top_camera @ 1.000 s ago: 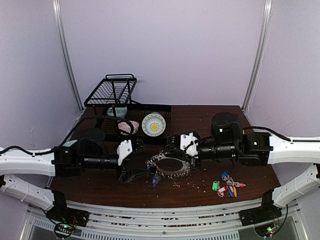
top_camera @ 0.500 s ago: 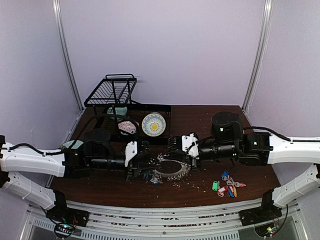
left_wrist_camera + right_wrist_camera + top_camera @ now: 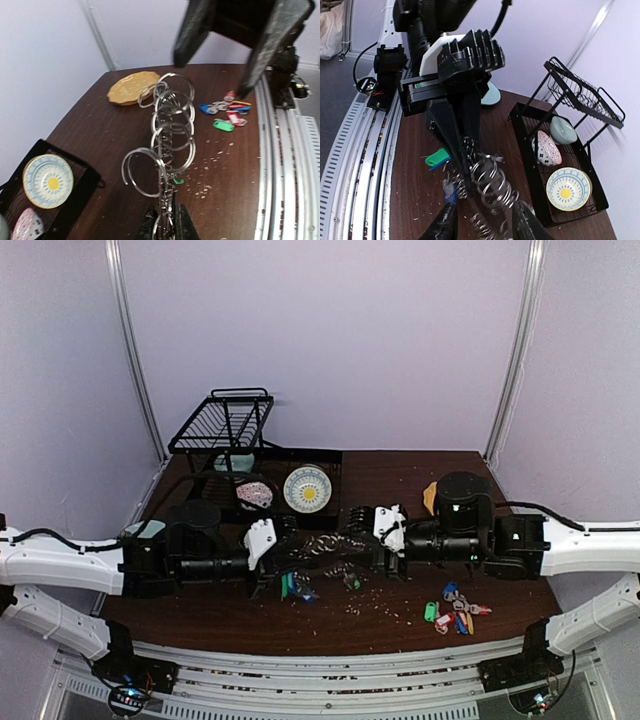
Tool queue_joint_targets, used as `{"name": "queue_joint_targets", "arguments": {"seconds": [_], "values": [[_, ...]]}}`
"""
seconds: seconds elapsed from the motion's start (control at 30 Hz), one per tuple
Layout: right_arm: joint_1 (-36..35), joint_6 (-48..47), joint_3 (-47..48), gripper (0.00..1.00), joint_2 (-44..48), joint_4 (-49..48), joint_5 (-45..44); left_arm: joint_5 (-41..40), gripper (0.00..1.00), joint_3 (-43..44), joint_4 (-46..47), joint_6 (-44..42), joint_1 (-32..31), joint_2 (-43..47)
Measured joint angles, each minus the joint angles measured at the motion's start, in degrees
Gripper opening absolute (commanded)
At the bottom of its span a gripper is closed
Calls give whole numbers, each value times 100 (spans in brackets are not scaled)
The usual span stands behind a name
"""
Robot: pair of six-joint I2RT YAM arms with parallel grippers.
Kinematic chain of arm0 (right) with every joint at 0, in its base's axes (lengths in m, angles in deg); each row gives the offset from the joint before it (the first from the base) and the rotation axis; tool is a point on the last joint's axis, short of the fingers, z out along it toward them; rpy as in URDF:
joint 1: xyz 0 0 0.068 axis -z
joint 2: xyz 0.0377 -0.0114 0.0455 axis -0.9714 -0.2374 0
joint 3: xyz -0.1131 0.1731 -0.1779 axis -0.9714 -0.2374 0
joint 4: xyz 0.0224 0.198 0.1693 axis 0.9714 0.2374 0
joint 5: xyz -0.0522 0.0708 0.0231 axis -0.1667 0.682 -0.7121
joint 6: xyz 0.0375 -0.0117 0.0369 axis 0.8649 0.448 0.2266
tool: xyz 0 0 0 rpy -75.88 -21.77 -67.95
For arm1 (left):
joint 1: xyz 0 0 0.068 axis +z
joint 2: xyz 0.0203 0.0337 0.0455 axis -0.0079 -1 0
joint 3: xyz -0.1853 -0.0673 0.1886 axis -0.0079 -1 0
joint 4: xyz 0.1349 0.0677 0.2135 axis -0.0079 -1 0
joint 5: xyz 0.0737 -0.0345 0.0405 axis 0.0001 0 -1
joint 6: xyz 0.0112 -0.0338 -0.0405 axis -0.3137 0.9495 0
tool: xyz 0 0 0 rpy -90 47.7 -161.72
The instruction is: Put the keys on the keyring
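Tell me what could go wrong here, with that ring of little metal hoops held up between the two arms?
Only the left gripper seems to pinch the keyring, and just by its rim, so it might slip or twist in that hold. The right gripper stands open with the small silver rings between its fingers. If it moves off, it could snag them and tug the keyring loose.

In your left wrist view, the bottom edge cuts off all but the tips of the left pincer [image 3: 164, 225]. Just ahead of it the flat dark grey keyring [image 3: 163, 172] stands edge-on, mostly hidden behind its silver rings. Farther ahead the right pincer [image 3: 212, 77] is blurred and cropped at the top. You cannot tell whether it touches the keyring.
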Motion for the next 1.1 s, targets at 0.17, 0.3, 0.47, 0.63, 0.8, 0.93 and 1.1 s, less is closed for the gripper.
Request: {"name": "queue_joint_targets", "arguments": {"seconds": [0.17,0.3,0.47,0.63,0.8,0.93,1.1], "values": [[37,601,-55,42,221,-144,116,-1421,0,39,-111,-37,-63,201],[33,1849,-52,26,52,-833,350,-2199,0,68,114,-286,-109,332],[26,3580,-52,20,-614,-2129,111,-2839,0,55,616,-446,-127,341],[26,4782,-52,20,-1252,-3189,-264,-3056,0,13,846,-455,-127,345],[26,5259,22,21,-1687,-3891,-446,-3082,0,-7,931,-479,-127,369],[26,5346,306,22,-2015,-4094,-568,-3077,0,-31,938,-481,-127,431],[26,5307,496,21,-2179,-4216,-662,-3077,0,-31,951,-481,-127,553]]}}
